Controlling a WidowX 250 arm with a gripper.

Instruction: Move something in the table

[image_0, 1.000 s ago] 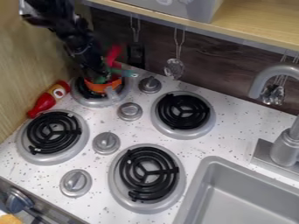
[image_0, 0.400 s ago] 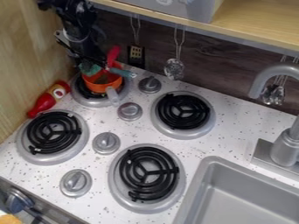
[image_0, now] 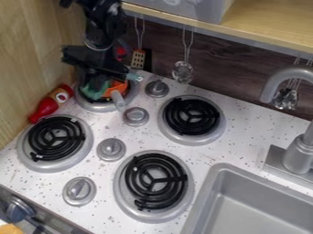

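Looking at the gripper (image_0: 94, 81) pointing down, with the green thing (image_0: 92, 93) right at its lower end and the orange pot (image_0: 116, 86) just beside it, toward the view's right and partly covered by it. Cannot tell spread from pressed together, nor whether pinching the green thing. See the pale handle (image_0: 118, 100) slanting away from the gripper, toward the view's lower right. Directly below the gripper, find the burner (image_0: 98, 108). Near it, toward the view's lower left, see the red bottle (image_0: 45, 108) lying on its side.
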